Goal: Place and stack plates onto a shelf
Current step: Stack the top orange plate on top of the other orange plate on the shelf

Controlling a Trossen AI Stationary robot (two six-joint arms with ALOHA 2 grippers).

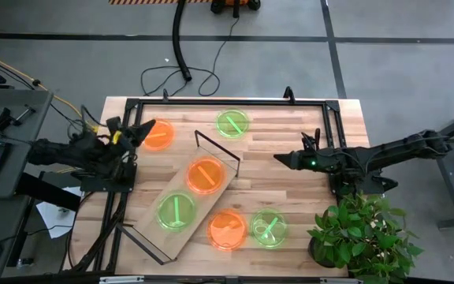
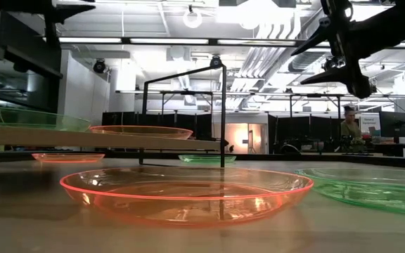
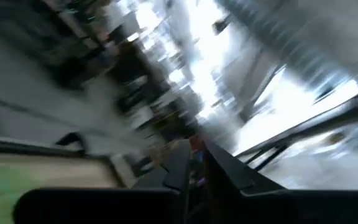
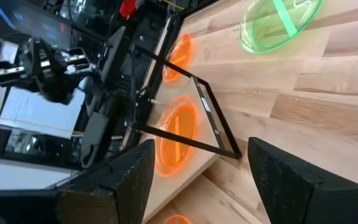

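Light wooden planks form the bench (image 1: 290,150), which is seen from above with a black frame around its far part. Across its middle the shelf (image 1: 181,207) is laid at an angle, a long pale board with thin black wire frames at both ends. Two plates are carried on the shelf: an orange plate (image 1: 206,176) toward the far end and a green plate (image 1: 176,210) toward the near end. Four other plates are placed on the bench around it. One orange plate (image 1: 158,134) is found at the far left corner, close to the left tool (image 1: 136,132). One green plate (image 1: 232,123) is set near the far edge. One orange plate (image 1: 227,229) and one green plate (image 1: 269,227) are set side by side near the front edge, just beside the near end of the shelf.

The left tool is held over the left edge of the bench; it is nearly clenched, though its wrist view is blurred. The right tool (image 1: 280,158) is held above the bench to the right of the shelf, apart from every plate, and its fingers (image 4: 291,180) are spread wide with nothing between them. A potted plant (image 1: 361,233) is seen at the front right corner.
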